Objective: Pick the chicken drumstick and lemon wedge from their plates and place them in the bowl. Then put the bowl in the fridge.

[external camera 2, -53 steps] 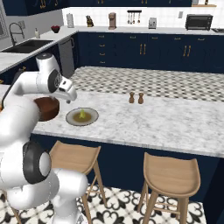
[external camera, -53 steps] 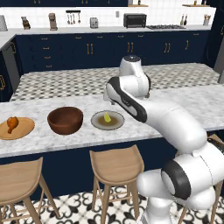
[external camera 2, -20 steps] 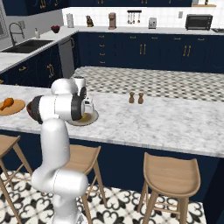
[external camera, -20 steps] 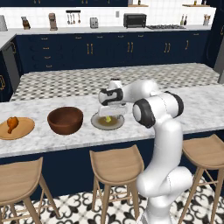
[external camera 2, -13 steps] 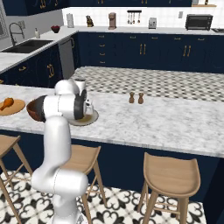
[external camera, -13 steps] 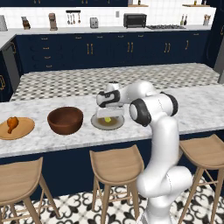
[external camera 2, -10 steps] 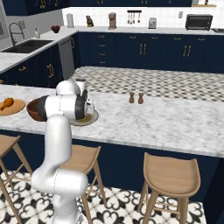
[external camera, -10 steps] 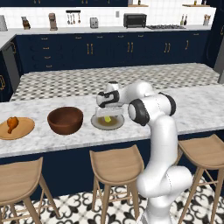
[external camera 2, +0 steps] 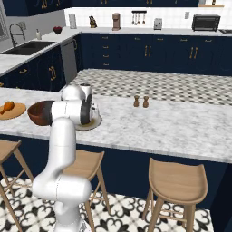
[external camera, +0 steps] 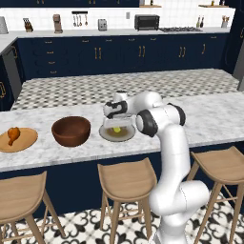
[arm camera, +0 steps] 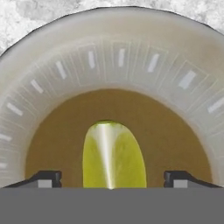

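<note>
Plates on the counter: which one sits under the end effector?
The grey-olive plate holding the lemon wedge; the tan wooden plate with the drumstick lies beyond the bowl.

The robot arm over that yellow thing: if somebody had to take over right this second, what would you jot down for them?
Gripper: open, low over the grey-olive plate, one fingertip on each side of the lemon wedge, not closed on it.
Lemon wedge: on that plate, not yet lifted.
Chicken drumstick: on the tan wooden plate at the left end of the marble counter.
Bowl: between the two plates, nothing inside as far as can be seen.
Done: nothing moved yet.
Left: close on the wedge, drop it in the bowl, do the same with the drumstick, then carry the bowl to the fridge.
</note>
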Robot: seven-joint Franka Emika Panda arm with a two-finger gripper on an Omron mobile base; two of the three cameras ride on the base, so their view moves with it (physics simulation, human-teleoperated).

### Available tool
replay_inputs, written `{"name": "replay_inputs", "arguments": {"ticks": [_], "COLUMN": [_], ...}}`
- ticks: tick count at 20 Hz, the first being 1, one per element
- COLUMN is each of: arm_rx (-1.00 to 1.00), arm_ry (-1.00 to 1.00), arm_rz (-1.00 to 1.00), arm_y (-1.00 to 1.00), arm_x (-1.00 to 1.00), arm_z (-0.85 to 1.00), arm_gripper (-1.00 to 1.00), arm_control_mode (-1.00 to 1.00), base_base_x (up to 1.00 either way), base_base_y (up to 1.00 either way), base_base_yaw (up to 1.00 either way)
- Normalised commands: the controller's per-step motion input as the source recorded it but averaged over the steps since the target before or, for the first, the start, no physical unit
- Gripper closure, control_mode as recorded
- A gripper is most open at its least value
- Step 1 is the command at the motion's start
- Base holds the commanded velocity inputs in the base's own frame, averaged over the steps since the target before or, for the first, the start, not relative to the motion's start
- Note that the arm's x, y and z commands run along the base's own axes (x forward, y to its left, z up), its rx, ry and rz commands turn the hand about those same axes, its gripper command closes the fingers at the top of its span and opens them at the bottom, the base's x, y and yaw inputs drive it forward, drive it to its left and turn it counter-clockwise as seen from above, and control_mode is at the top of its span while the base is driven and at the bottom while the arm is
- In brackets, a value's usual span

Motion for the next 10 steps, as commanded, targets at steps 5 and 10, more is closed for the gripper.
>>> {"name": "replay_inputs", "arguments": {"ticks": [5, 10], "arm_rx": [0.0, 0.0], "arm_ry": [0.0, -0.05], "arm_rz": [0.0, 0.03], "arm_y": [0.0, 0.06], "arm_x": [-0.03, -0.14], "arm_z": [0.0, 0.41], "arm_gripper": [1.0, 1.0], "arm_control_mode": [-1.0, -1.0], "base_base_x": [0.0, 0.0], "base_base_y": [0.0, 0.0], "base_base_yaw": [0.0, 0.0]}}
